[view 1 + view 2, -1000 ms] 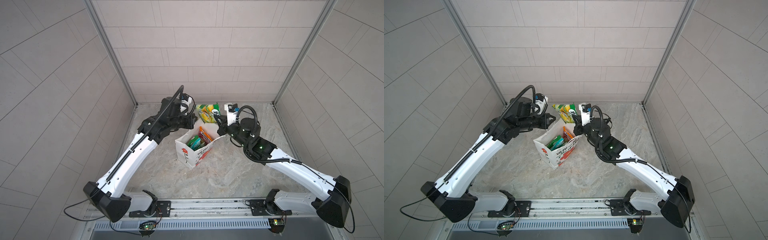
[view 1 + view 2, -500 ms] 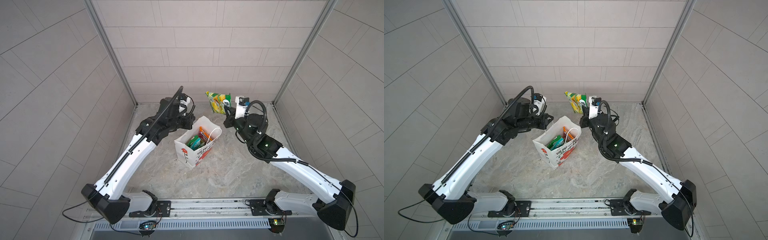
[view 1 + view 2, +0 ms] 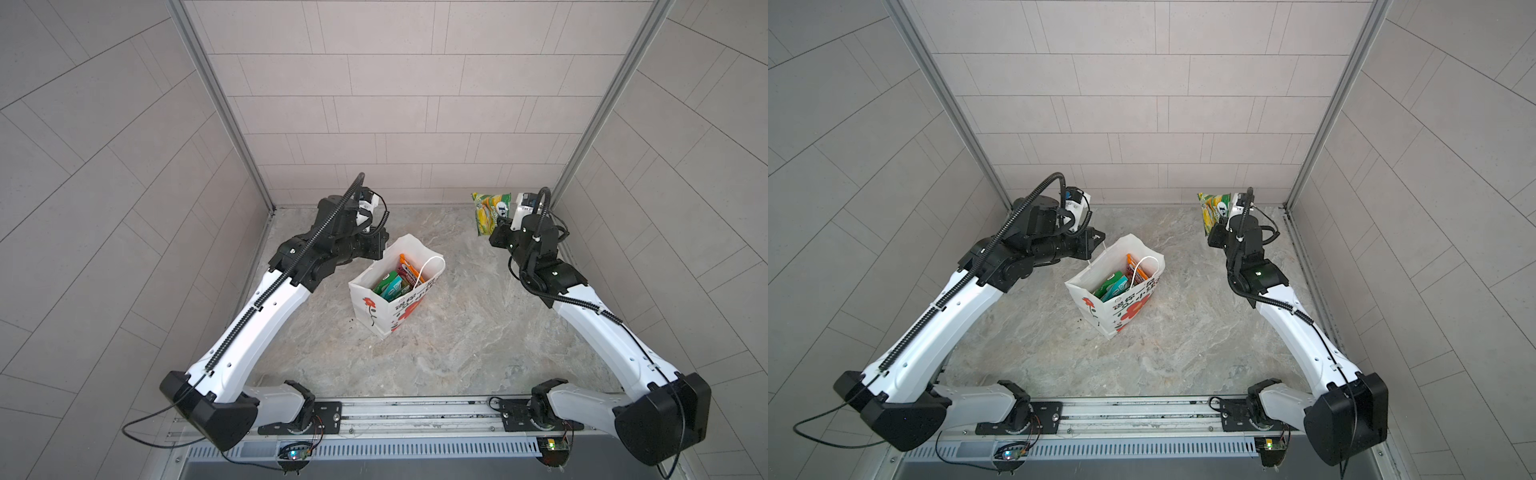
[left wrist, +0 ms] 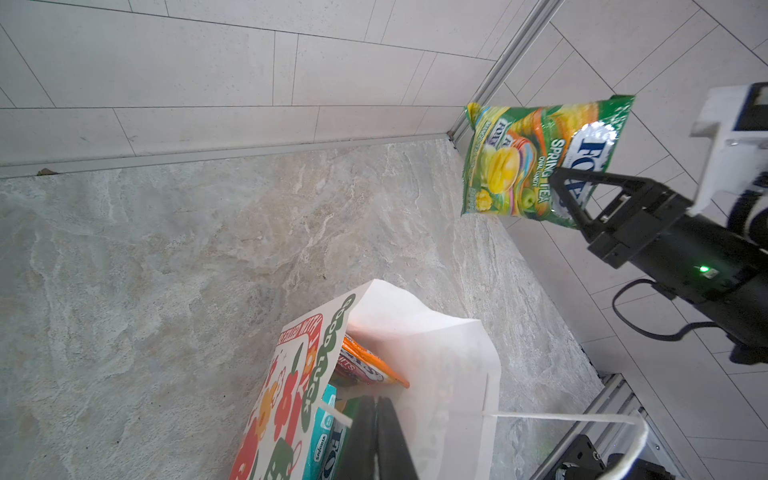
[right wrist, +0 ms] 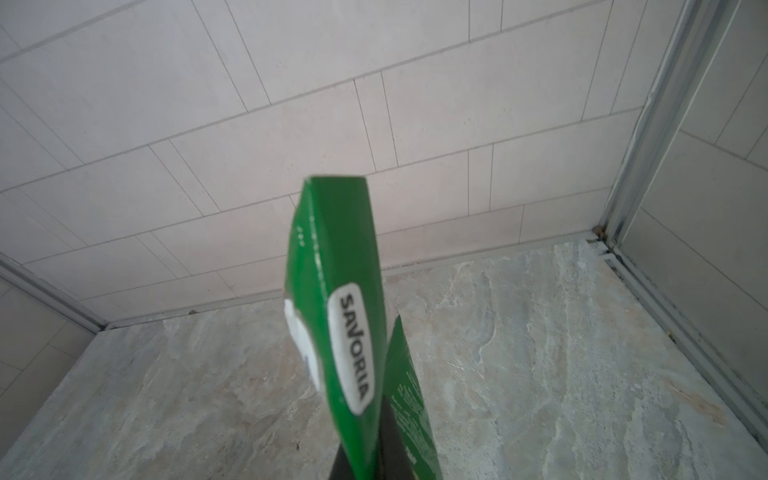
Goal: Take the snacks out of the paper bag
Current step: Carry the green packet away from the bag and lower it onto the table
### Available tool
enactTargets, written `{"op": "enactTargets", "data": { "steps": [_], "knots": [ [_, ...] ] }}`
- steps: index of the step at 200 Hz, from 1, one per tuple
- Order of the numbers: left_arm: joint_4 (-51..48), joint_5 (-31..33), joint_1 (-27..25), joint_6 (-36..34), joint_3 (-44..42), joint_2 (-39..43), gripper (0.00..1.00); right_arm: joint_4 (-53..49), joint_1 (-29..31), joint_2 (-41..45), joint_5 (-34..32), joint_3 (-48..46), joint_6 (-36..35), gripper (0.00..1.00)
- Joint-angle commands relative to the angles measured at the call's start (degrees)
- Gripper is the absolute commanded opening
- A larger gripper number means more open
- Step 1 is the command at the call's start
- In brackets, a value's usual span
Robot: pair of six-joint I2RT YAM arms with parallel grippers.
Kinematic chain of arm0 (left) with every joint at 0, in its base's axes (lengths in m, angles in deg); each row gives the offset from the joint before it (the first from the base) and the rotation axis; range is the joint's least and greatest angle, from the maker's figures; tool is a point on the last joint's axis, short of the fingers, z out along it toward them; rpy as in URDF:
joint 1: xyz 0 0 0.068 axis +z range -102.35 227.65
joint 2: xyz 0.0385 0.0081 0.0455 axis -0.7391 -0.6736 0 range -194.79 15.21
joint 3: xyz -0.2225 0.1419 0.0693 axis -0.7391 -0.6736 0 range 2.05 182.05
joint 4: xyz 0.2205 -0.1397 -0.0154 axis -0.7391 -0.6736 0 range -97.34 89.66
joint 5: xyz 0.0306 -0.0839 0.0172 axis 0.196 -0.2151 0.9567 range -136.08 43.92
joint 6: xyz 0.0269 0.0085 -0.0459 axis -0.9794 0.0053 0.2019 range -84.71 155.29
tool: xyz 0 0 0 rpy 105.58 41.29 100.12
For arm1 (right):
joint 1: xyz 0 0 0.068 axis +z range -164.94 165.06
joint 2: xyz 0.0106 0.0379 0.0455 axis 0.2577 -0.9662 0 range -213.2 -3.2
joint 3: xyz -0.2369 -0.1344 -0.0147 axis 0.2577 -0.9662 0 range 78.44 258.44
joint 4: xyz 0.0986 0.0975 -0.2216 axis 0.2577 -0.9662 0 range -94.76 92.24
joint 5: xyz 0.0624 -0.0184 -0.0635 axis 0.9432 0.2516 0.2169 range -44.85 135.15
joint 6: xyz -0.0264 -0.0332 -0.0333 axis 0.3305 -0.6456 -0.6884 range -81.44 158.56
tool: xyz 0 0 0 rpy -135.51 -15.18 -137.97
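Rail of grey metal (image 3: pixel 415 411) runs along the near edge and carries both arm bases. Past it spreads the marbled grey stone tabletop (image 3: pixel 457 340).

In the middle of the tabletop stands the tall white paper bag (image 3: pixel 374 309) (image 3: pixel 1100 307) with a red flower drawing on its front. It is upright with its mouth open. Flat glossy packets stand on edge inside it: a green packet (image 3: pixel 384 279), teal packets (image 3: pixel 394 290) and, toward the far side, an orange-pink packet (image 3: pixel 409 269) (image 4: pixel 365 361). A white cord handle (image 3: pixel 428 266) (image 3: pixel 1144 266) loops up over the bag's right rim.

The left gripper (image 3: pixel 380 248) (image 3: pixel 1098 243) (image 4: pixel 376 405) sits at the bag's far left rim, its black jaws pressed together. In the left wrist view a short bit of white cord reaches those jaws, but I cannot tell whether it is caught between them.

Farther back, near the far right corner, the right gripper (image 3: pixel 496 228) (image 3: pixel 1217 232) hangs above the tabletop. Its jaws pinch a green-yellow glossy candy packet (image 3: pixel 490 210) (image 3: pixel 1212 212) (image 4: pixel 519 162) by one end. This packet is in the air, well apart from the bag. In the right wrist view it shows edge-on (image 5: pixel 332 316), with a second green strip just beside it; whether that makes one packet or two I cannot tell.

Behind everything rises the pale tiled back wall (image 3: pixel 395 124).
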Motion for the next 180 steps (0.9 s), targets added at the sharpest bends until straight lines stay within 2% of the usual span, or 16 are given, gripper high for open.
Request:
{"op": "enactTargets", "data": {
  "steps": [1,49,99,132,180],
  "knots": [
    [2.3,-1.1,-0.2,-1.1,0.8,2.5,0.00,0.0,-3.5,-3.2,8.5,0.3,2.0,0.00],
    [2.3,-1.1,-0.2,-1.3,0.5,2.8,0.00,0.0,-6.5,-16.1,21.2,4.2,3.8,0.00],
    [2.4,-1.1,-0.2,-1.6,0.6,2.9,0.00,9.7,-6.5,-27.9,32.5,7.0,9.6,0.00],
    [2.1,-0.9,-0.1,-1.6,0.6,3.1,0.00,13.9,-6.5,-34.6,35.7,10.1,12.2,0.00],
    [2.0,-0.5,-0.2,-1.9,0.4,3.5,0.00,11.7,-7.3,-42.8,35.9,15.5,11.8,0.00]
  ]
}}
